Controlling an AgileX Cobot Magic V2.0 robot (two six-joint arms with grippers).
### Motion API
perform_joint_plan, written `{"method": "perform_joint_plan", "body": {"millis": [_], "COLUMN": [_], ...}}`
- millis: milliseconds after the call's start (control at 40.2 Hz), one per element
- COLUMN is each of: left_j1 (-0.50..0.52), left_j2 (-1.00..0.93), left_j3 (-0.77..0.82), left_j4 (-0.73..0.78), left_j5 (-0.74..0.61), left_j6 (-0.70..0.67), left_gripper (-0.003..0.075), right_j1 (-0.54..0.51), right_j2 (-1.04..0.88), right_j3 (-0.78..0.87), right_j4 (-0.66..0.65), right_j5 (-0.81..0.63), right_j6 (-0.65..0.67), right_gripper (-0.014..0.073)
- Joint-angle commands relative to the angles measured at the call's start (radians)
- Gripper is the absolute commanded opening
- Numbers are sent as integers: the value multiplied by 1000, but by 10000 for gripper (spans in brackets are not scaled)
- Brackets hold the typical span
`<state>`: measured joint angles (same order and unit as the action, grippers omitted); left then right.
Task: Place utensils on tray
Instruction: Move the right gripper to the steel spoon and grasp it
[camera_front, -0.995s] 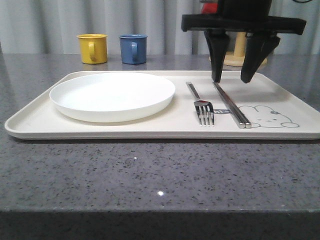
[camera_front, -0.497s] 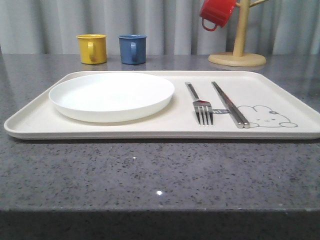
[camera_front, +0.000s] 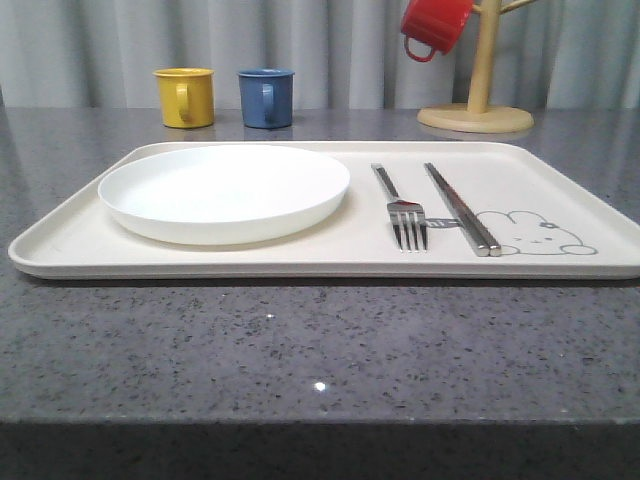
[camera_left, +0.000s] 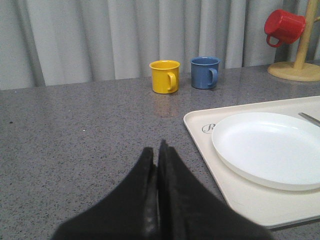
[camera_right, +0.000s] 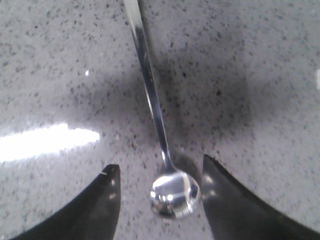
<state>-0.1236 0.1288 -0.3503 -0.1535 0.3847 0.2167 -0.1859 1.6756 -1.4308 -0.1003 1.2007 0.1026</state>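
Note:
The cream tray (camera_front: 560, 185) lies across the table and carries the white plate (camera_front: 224, 190), the fork (camera_front: 400, 207) and the chopsticks (camera_front: 459, 207) beside the rabbit drawing. A shiny spoon (camera_right: 172, 192) lies on the grey counter in the right wrist view. My right gripper (camera_right: 160, 172) is open, its two fingers on either side of the spoon's bowl without touching it. My left gripper (camera_left: 158, 155) is shut and empty over bare counter, just left of the tray (camera_left: 200, 127) and plate (camera_left: 272, 147).
A yellow mug (camera_front: 186, 97) and a blue mug (camera_front: 267, 97) stand behind the tray's far left. A wooden mug stand (camera_front: 476, 115) with a red mug (camera_front: 433, 28) hanging on it stands at the back right.
Earlier my right gripper hung open over the chopsticks on the tray. It has since left the front view; the tray's contents have not moved.

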Motion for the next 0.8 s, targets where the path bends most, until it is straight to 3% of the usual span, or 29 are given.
{"method": "perform_joint_plan", "body": {"millis": [0, 473, 771], "left_j1": [-9, -9, -9], "left_j2": [10, 10, 10], "left_j3": [-28, -28, -28], "left_j4": [-15, -15, -15], "left_j5": [-84, -84, -84], "left_j6": [-5, -5, -5], "left_gripper": [-18, -18, -18], "right_j1": [-8, -8, -8], "right_j2": [-2, 83, 81], "right_j3": [-21, -25, -26], "right_j4": [-5, -9, -9], "right_j5": [-41, -66, -27], "right_j6": [-21, -22, -22], "right_gripper": [401, 387, 28]}}
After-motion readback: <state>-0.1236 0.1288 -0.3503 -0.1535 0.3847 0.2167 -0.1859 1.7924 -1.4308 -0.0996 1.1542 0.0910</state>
